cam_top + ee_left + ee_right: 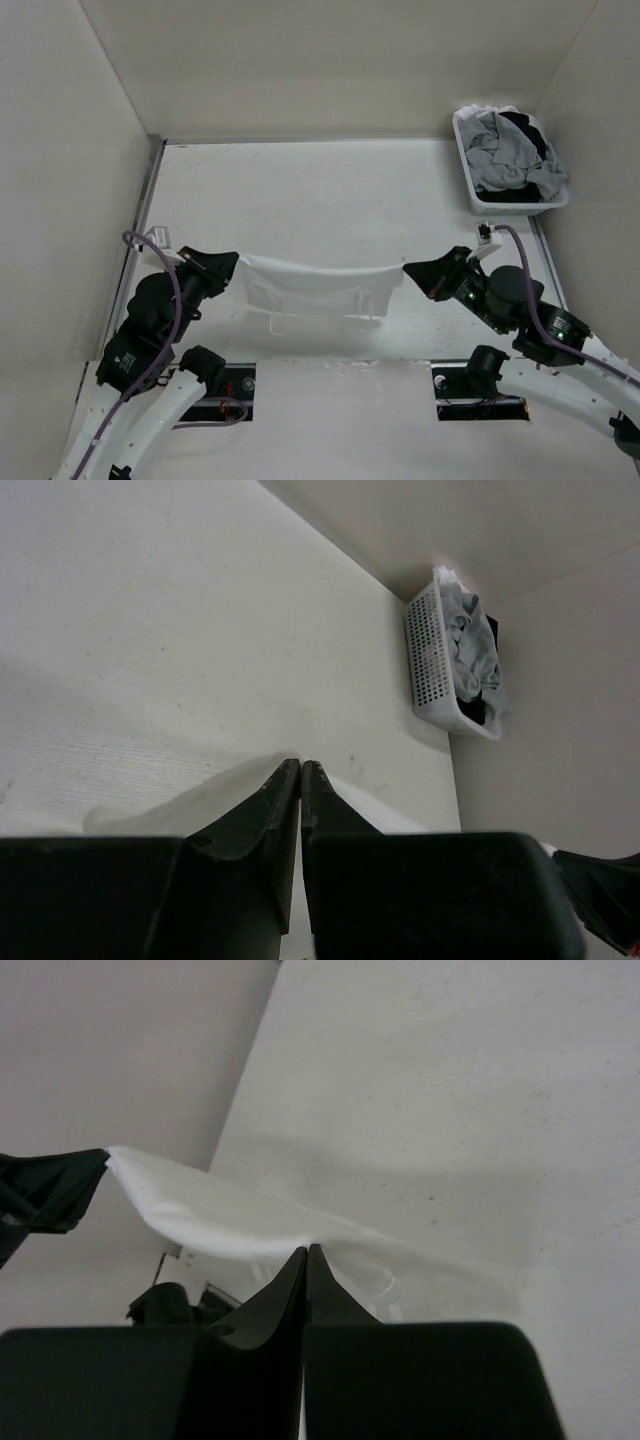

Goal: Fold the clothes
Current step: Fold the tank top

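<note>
The clothes (pixel 315 285), a thin white garment with thin strings dangling from its lower edge, hang stretched between my two grippers near the table's front edge. My left gripper (pixel 237 262) is shut on the garment's left corner. My right gripper (pixel 405 270) is shut on its right corner. In the right wrist view the fabric (pixel 220 1215) runs from my shut right gripper (pixel 306 1250) across to the left gripper (pixel 50 1190). In the left wrist view the left gripper (pixel 301 765) has its jaws pressed together, and a strip of the white fabric (pixel 395 820) shows beside them.
A white plastic basket (pixel 467 175) stands at the back right corner, filled with grey and black garments (pixel 510 150); the basket (pixel 430 660) also shows in the left wrist view. Walls close the table on the left, back and right.
</note>
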Robot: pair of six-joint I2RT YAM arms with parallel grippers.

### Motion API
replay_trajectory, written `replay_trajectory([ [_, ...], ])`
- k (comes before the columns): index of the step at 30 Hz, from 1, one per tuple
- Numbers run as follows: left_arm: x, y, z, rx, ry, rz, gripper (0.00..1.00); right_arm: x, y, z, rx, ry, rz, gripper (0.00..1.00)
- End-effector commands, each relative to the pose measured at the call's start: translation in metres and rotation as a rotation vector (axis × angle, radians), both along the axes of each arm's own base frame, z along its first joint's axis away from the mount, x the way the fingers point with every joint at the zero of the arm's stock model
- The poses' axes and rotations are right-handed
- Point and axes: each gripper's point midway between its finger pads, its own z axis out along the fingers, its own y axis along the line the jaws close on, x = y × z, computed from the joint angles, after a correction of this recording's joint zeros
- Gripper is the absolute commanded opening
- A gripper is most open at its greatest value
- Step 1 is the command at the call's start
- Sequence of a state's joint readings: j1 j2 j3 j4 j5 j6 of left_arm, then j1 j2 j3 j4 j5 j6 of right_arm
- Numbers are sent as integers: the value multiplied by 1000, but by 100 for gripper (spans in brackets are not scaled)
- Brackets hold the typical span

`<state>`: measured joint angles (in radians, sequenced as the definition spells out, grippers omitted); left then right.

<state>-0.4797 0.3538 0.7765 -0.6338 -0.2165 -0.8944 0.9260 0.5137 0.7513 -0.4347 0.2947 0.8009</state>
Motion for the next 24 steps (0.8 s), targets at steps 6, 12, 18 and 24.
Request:
replay_trajectory([
  [6,13,-1,-54,96,147,32,3,8,-7,-27,-203,62,-88,0],
  [12,70,-13,-96,127,205,63,4,84,1,-82,-214,128,-103,0],
  [18,160,-20,-110,83,225,88,4,170,-4,-122,-217,199,-143,1],
  [24,210,-28,-117,76,223,100,5,218,-9,-136,-205,228,-177,1],
])
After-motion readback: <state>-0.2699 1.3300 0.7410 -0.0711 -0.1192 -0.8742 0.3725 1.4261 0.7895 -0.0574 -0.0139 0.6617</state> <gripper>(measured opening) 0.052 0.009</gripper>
